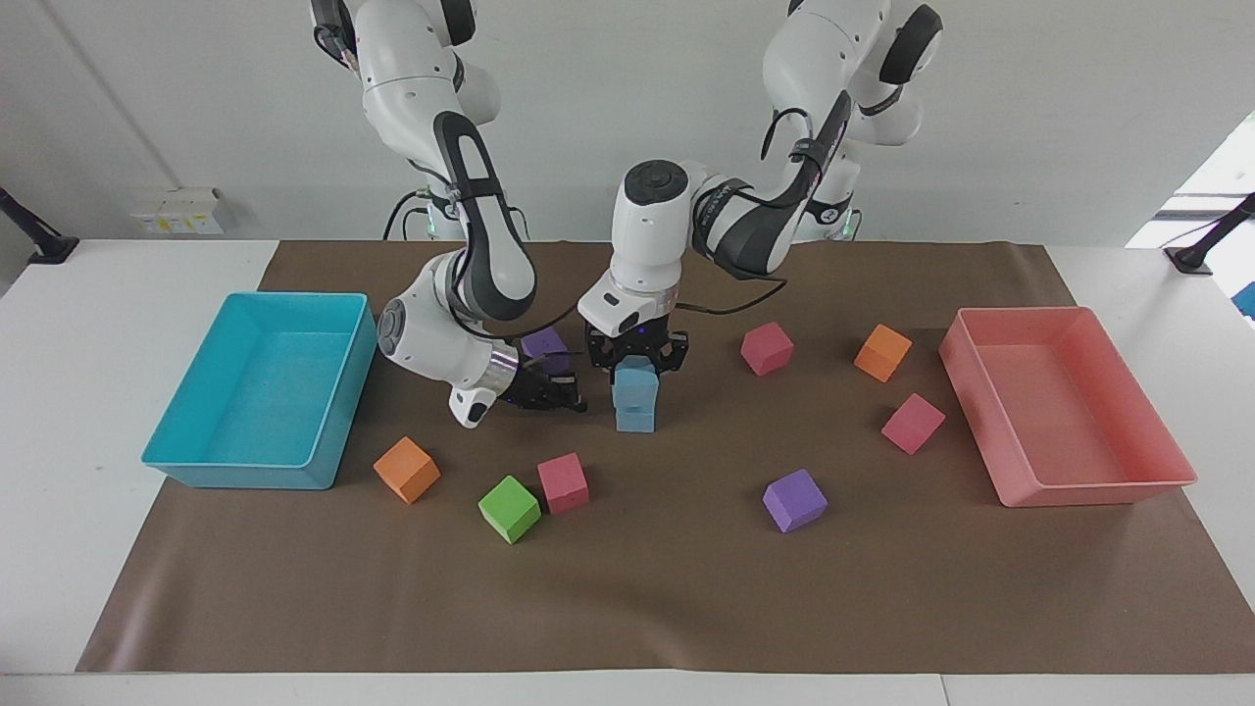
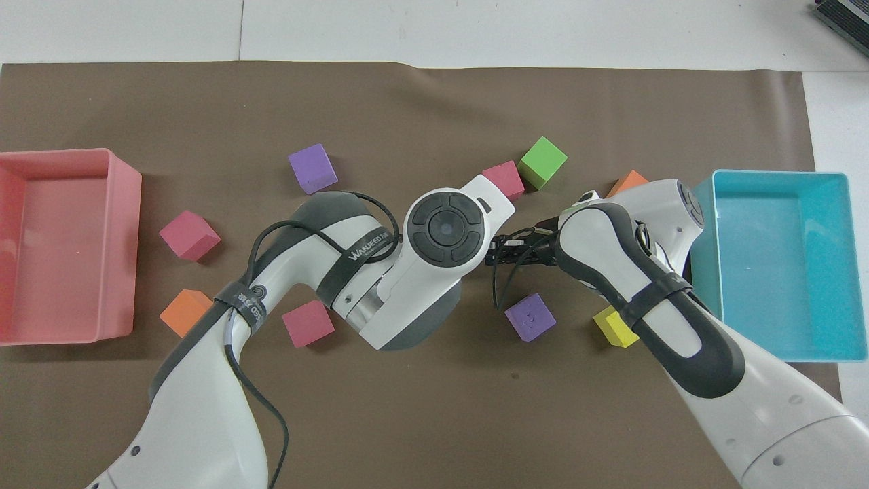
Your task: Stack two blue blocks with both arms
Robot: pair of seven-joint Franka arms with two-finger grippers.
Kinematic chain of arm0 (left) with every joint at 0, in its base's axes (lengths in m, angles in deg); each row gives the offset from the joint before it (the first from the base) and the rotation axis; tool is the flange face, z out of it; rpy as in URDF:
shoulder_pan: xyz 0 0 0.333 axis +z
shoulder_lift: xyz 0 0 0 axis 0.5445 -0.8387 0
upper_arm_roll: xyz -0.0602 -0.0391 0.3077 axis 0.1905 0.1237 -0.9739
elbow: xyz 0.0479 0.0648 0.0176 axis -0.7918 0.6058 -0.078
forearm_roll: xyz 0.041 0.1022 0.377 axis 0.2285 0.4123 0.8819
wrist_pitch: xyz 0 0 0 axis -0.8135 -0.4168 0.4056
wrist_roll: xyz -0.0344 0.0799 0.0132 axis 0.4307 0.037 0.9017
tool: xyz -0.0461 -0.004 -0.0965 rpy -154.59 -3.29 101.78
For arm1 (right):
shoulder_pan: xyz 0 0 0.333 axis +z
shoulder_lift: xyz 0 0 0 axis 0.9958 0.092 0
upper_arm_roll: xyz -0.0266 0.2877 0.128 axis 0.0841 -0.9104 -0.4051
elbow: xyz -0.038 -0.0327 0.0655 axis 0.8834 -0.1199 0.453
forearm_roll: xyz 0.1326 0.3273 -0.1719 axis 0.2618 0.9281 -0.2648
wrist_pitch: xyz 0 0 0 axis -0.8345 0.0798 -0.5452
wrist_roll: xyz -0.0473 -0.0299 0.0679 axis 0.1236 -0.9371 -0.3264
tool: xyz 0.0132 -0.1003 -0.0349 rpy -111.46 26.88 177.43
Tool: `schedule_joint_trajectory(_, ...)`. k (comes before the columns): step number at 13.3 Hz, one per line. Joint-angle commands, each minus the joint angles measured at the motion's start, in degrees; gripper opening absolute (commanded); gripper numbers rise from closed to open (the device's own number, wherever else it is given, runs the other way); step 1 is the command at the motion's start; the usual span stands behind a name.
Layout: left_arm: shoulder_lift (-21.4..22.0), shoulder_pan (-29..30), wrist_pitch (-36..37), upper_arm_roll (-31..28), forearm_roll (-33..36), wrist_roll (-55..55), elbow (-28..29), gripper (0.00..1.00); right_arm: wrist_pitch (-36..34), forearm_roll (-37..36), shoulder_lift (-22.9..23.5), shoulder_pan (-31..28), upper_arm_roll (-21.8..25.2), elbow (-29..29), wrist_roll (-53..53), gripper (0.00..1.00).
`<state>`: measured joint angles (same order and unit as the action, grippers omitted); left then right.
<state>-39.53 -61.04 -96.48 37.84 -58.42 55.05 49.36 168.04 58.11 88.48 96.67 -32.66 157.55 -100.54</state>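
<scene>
In the facing view you see, going across from the right arm's end, the turquoise tray on the brown mat, then an orange cube, a green cube and a pink cube lying close together.

Your right gripper sits low over the mat just beside the blue blocks, fingertips together and holding nothing; a purple cube lies nearer to the robots than it.

Next you have the 2 blue blocks: the lower blue block rests on the mat near the table's middle, and the upper blue block is held in the air just above it, roughly aligned. Your left gripper points straight down and is clamped on the upper blue block. In the overhead view the left wrist covers both blue blocks.

Toward the left arm's end you see another pink cube, another purple cube, another orange cube, a third pink cube and the pink tray.
</scene>
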Motion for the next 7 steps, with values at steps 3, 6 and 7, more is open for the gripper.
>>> schedule_joint_trajectory(3, -1.46, -1.13, 3.6, -0.8, 2.79, -0.61, -3.2, 0.24, 0.91, 2.18, 0.04, -0.43, -0.47, 0.14, -2.5, 0.0)
schedule_joint_trajectory(6, -1.64, -1.13, 3.78, -0.8, 3.06, -0.61, -3.11, 0.24, 0.91, 2.18, 0.04, -0.52, -0.47, 0.22, -2.5, 0.0)
schedule_joint_trajectory(7, -1.73, -1.13, 3.61, -0.8, 3.06, -0.61, -3.02, 0.24, 0.82, 2.18, 0.04, -0.52, -0.47, 0.22, -2.5, 0.0)
